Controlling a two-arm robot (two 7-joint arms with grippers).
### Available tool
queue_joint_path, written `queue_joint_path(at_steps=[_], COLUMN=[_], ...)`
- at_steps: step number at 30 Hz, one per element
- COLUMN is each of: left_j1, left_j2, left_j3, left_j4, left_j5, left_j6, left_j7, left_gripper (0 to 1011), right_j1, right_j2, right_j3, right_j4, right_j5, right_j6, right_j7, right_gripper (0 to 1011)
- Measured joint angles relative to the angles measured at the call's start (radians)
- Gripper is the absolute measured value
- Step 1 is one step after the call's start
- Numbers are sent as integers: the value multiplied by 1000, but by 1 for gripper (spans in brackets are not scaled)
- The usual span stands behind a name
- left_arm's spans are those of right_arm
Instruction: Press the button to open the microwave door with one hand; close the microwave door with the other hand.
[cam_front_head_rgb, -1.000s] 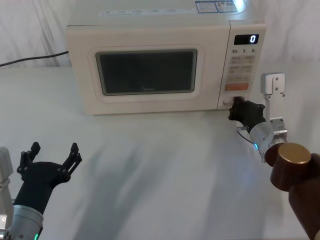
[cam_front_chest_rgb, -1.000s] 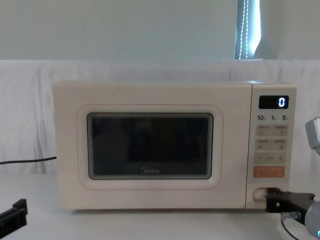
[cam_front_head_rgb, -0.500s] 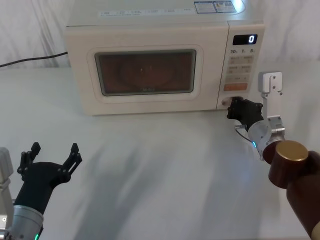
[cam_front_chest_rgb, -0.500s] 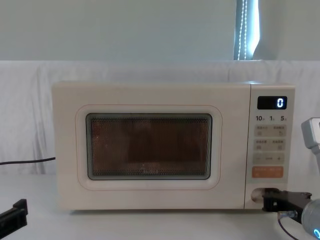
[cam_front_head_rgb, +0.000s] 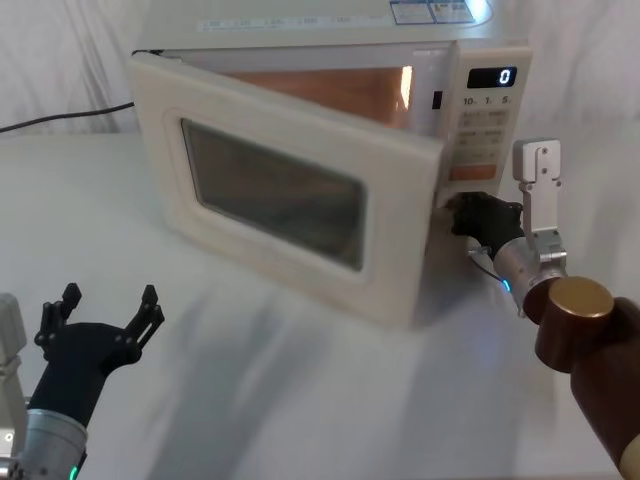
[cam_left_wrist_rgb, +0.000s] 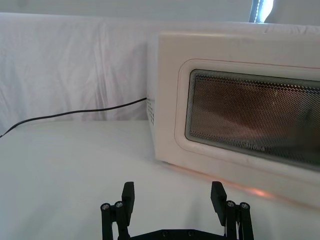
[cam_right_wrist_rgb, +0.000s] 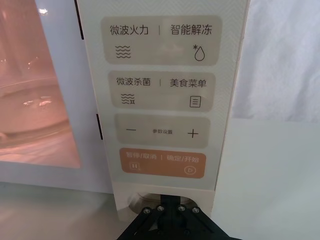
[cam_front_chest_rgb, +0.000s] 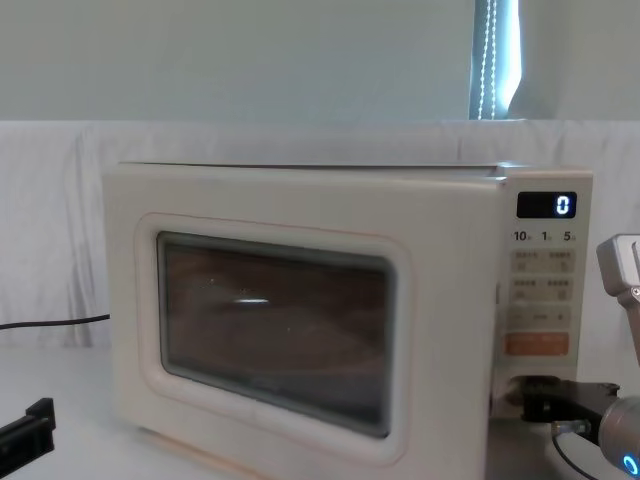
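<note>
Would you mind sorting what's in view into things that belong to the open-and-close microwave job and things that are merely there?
Part of the job:
- button, low on the panel, with the right claw at it
- door, swung partly open
- left claw, open, low over the table in front of the door

Merely there:
- orange key
- display
- cord
- white cloth

Microwave door (cam_front_head_rgb: 290, 200) now swung partway open, cavity lit.
</note>
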Motion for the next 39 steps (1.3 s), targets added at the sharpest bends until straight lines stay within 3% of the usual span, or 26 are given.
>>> queue_joint_path(at_steps=[9, 26, 39], left_j1=[0, 0, 0], left_j2=[0, 0, 0], left_j3=[0, 0, 0], left_j4=[0, 0, 0], left_j5=[0, 0, 0], left_j6=[0, 0, 0], left_j7=[0, 0, 0], left_gripper=[1001, 1001, 1001], right_j1=[-64, -313, -440], right_j2=[3, 17, 14], right_j3=[1, 3, -3], right_j4=[-103, -482, -650], right_j5=[1, 17, 11], right_j6=[34, 119, 95], right_j7=[1, -18, -49], right_gripper=[0, 0, 0])
